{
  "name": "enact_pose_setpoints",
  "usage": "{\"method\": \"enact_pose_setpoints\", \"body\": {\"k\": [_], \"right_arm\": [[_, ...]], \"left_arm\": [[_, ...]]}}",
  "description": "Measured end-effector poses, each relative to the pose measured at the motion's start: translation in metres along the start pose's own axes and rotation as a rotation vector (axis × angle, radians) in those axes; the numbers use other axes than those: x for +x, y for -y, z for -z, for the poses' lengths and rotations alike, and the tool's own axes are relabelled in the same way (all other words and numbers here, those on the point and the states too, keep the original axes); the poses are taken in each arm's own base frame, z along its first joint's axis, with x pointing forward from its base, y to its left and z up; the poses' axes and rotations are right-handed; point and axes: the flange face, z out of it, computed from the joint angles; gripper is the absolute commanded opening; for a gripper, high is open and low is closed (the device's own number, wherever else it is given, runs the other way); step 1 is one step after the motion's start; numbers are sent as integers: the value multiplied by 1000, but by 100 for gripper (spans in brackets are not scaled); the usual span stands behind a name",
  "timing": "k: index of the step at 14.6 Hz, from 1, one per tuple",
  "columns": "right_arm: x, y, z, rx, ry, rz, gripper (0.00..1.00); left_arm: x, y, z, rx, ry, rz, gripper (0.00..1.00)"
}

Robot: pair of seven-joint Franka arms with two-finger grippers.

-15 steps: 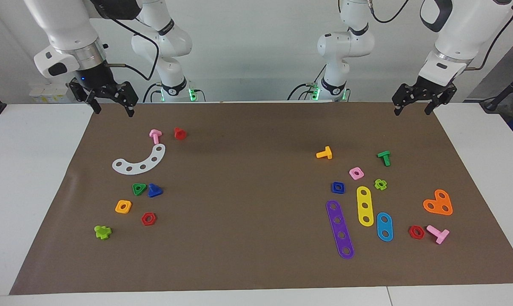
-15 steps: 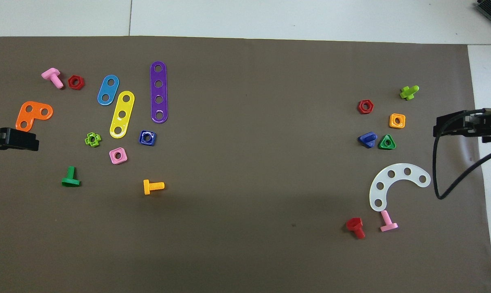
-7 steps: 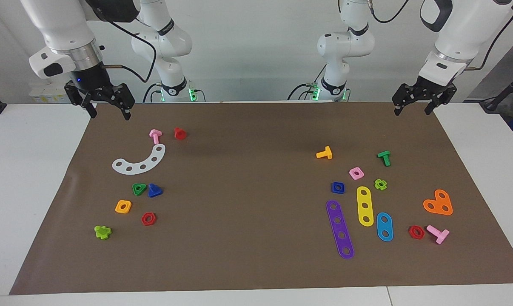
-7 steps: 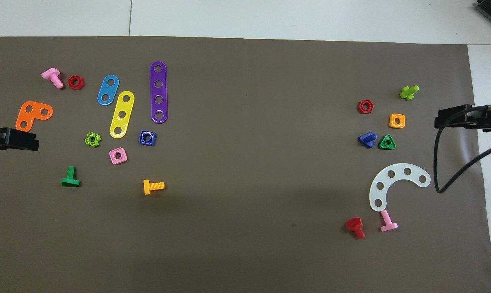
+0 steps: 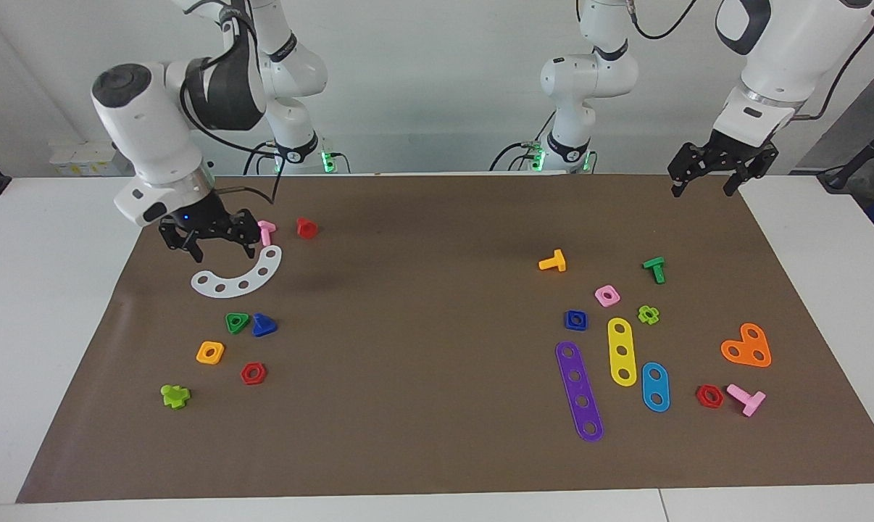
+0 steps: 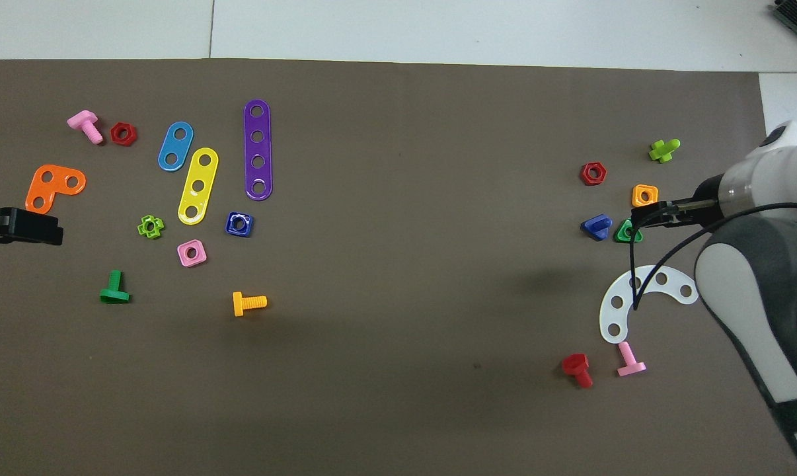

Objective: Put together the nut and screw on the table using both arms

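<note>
My right gripper (image 5: 209,243) is coming down, still high, with fingers spread and nothing between them, over the mat (image 5: 422,217) at the white arc (image 5: 238,275) near my base; my left gripper (image 5: 712,174) waits, open and empty, over the mat's corner at its own end. Farther out lie the screw (image 5: 264,325), touching the green nut (image 5: 237,322), and the nut (image 5: 575,320), well apart toward my left arm's end.

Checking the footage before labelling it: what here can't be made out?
- Right gripper: overhead view shows little of it beside the arm's body.
- Left gripper: overhead view's edge cuts it off.
- Pink bolt: facing view, right gripper partly covers it.
- Screw: shaft too small to make out.
</note>
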Motion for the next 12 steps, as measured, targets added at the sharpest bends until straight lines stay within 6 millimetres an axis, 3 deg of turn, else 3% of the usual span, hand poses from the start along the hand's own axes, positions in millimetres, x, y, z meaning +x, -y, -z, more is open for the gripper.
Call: {"method": "enact_pose_setpoints", "body": {"k": [3,6,9,12], "right_arm": [[10,-2,-58,-4,-1,44,95],[14,-3,-103,-8,-8,69,88],[16,-2,-133,-11,-10,85,73],[16,0,-142,-13,-23,89,51]], "left_arm": [[0,0,0,0,0,0,100],[0,0,0,0,0,0,100],[0,0,0,0,0,0,100],[0,0,0,0,0,0,100]]}}
